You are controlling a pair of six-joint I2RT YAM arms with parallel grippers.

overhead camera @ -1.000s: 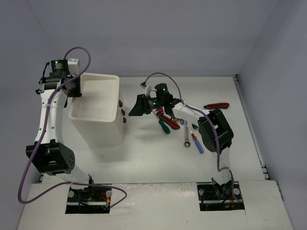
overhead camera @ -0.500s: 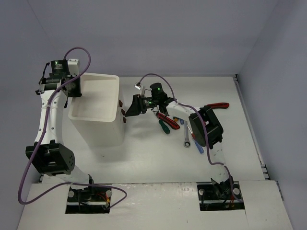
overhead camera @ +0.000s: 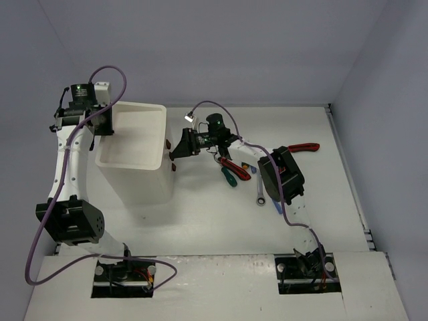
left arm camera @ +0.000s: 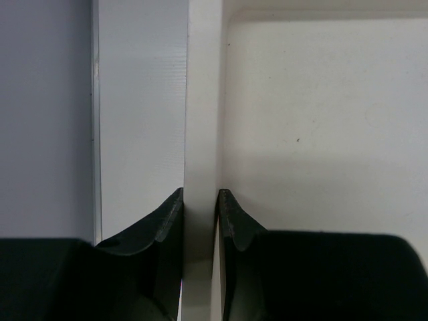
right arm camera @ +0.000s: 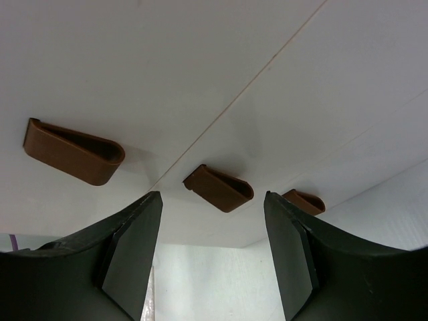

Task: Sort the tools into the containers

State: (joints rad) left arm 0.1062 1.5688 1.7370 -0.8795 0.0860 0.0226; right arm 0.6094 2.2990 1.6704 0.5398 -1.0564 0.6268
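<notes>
The tall white box (overhead camera: 137,137) stands at the left with its tray top open. My left gripper (overhead camera: 105,123) is shut on the box's left rim (left arm camera: 200,127), with one finger on each side of the wall. My right gripper (overhead camera: 176,150) is open and empty, right at the box's drawer front, level with the brown handles (overhead camera: 172,158). In the right wrist view the middle handle (right arm camera: 219,188) lies just ahead of the right gripper (right arm camera: 214,200), between its fingers and not touched. Red pliers (overhead camera: 235,167), a green screwdriver (overhead camera: 229,176), a wrench (overhead camera: 259,192) and a red-handled tool (overhead camera: 304,147) lie on the table.
A blue-handled screwdriver (overhead camera: 277,204) shows partly under my right arm's elbow (overhead camera: 281,175). The tools lie clustered right of the box. Grey walls close the table at the back and right.
My right gripper has moved a little left, to the box's drawer handles. The left gripper has kept its hold on the rim.
</notes>
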